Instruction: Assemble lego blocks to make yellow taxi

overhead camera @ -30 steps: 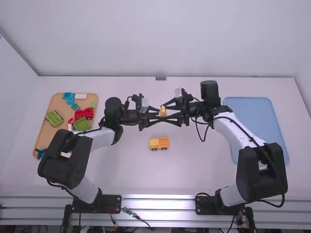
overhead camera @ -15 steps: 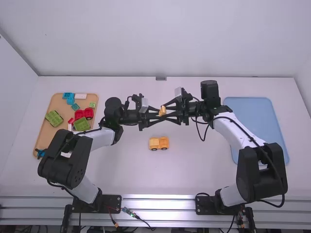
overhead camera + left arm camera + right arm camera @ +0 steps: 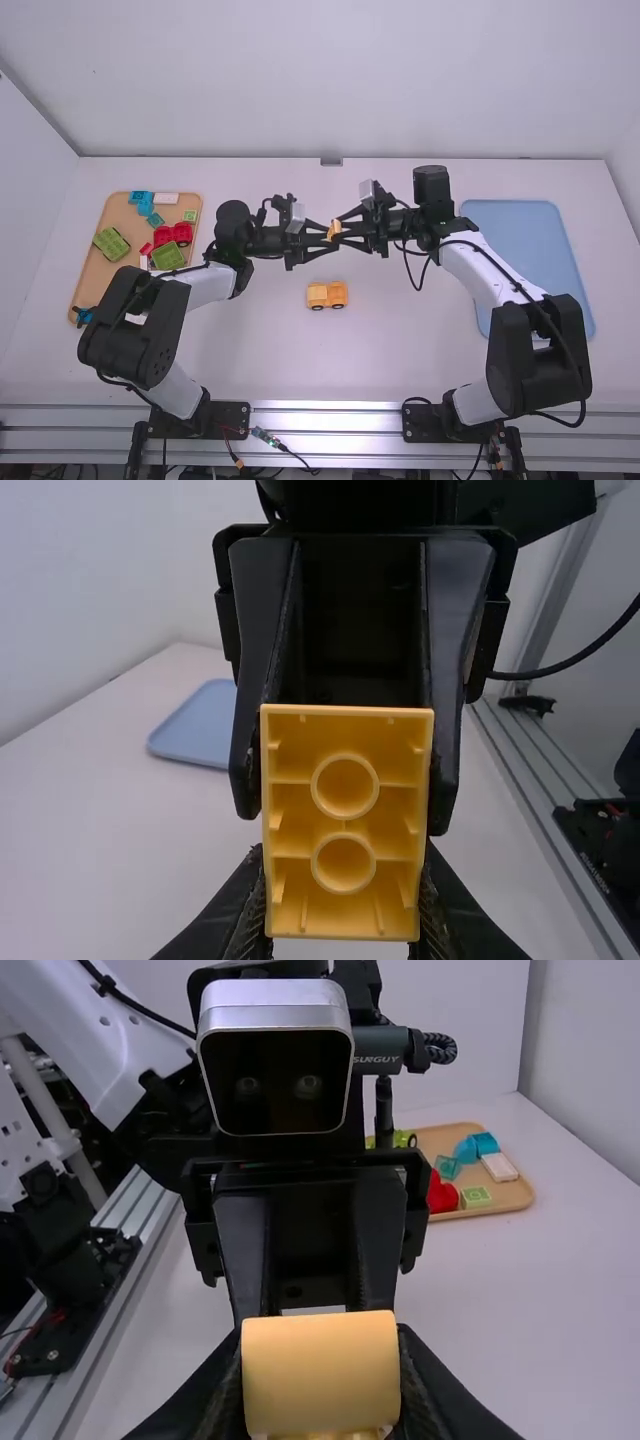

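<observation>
1. left gripper [image 3: 329,236], reaching in from the left: its two fingers are closed on the sides of a yellow block [image 3: 334,229], held up above the table [image 3: 400,350].
2. right gripper [image 3: 340,232], facing it from the right: its fingers are clamped on the same yellow block, so the two grippers meet at this one piece.
3. the block itself: the left wrist view shows its hollow underside, with two round tubes inside; the right wrist view shows a smooth, rounded yellow face.
4. on the table, on the robot's side of the grippers: a small yellow toy vehicle [image 3: 327,295] with black wheels, apart from both arms.
5. at the left of the table: a wooden tray [image 3: 125,215] holding green blocks [image 3: 168,256], red pieces [image 3: 181,234], teal blocks [image 3: 141,198] and a pale flat block [image 3: 166,198].
6. at the right of the table: a light blue tray [image 3: 520,235], partly behind the right arm.
</observation>
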Available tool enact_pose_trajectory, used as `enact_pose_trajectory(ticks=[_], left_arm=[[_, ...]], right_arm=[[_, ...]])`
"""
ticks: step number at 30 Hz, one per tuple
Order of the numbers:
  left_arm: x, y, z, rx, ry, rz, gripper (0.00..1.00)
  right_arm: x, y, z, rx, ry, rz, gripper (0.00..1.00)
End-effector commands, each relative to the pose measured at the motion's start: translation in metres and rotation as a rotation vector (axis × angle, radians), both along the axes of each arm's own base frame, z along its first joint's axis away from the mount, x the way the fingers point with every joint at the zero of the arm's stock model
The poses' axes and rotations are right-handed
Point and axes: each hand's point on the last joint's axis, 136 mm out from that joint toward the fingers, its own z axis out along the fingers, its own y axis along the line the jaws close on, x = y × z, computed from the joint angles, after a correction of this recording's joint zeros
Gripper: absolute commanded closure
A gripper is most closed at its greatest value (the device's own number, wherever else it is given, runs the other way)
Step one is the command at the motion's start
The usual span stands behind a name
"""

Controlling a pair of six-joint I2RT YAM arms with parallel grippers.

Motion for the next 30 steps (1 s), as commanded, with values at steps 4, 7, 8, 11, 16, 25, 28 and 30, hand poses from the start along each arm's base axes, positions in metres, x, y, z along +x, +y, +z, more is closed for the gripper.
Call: enact_pose_trajectory(ticks=[4,7,8,11,16,25,28,30], left_arm=[[0.006,0.002,-0.003,0.002,0.002,0.035,0.89],[0.006,0.003,-0.003,0.002,0.002,0.035,0.65],[0.006,0.003,-0.003,0.002,0.001,0.036,0.63],[0.006,0.003,-0.003,0.002,0.001,0.035,0.5],[0.006,0.003,-0.003,0.001,0.001,0.036,0.5],[0.006,0.003,-0.008,0.011,0.036,0.036,0.01],[0.006,0.004,-0.018,0.034,0.072,0.04,0.01],[0.011,0.009,-0.029,0.066,0.084,0.069,0.01]], right_arm=[[-0.01,0.0,0.005,0.018,0.002,0.022,0.69],[-0.007,0.0,0.003,0.005,0.001,0.007,0.75],[-0.007,0.0,0.003,0.005,0.003,0.007,0.77],[-0.007,0.0,0.003,0.005,0.002,0.006,0.83],[-0.007,0.0,0.003,0.005,0.002,0.006,0.89],[0.019,-0.003,-0.012,-0.092,0.047,-0.149,0.91],[0.038,-0.009,-0.022,-0.157,0.07,-0.268,0.94],[0.046,-0.013,-0.029,-0.194,0.07,-0.323,0.96]])
